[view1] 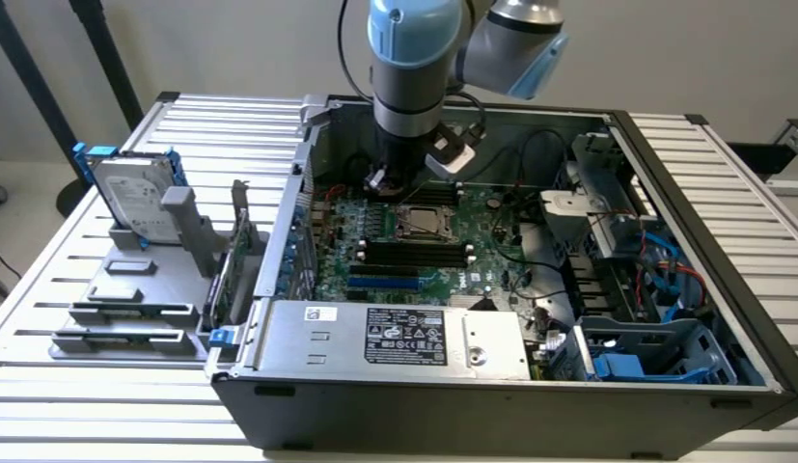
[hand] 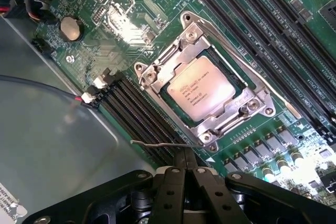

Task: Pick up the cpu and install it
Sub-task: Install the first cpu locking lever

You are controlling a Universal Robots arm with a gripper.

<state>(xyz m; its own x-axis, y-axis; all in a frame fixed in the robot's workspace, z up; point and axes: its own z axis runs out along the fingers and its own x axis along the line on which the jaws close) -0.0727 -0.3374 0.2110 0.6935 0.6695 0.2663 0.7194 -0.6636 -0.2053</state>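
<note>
Your cpu (hand: 201,88) is a small, flat, square chip with a silvery metal lid, and it already lies in the socket frame (hand: 157,67) on the green motherboard (hand: 247,35), printed face up. Judge it as light and rigid, but delicate: the smooth lid gives little friction, and the contacts underneath would not forgive a tilt or a scrape. The sensible hold is across two opposite edges, kept level, with no pressure on the middle. Being square, it has no real long axis; its printed lines run parallel to one pair of edges, and in the wrist view the chip sits turned diagonal, edges square with the frame around it.

A thin wire lever (hand: 163,144) lies just beside the frame, on the side nearest the tool. Black memory slots (hand: 134,106) run alongside.

Your tool (hand: 185,167) is closed, fingers pressed together with nothing between them, hanging above the board just beside the socket. In the exterior view it (view1: 382,180) sits inside the open computer case (view1: 682,145) on the slatted worktop (view1: 64,260).
</note>
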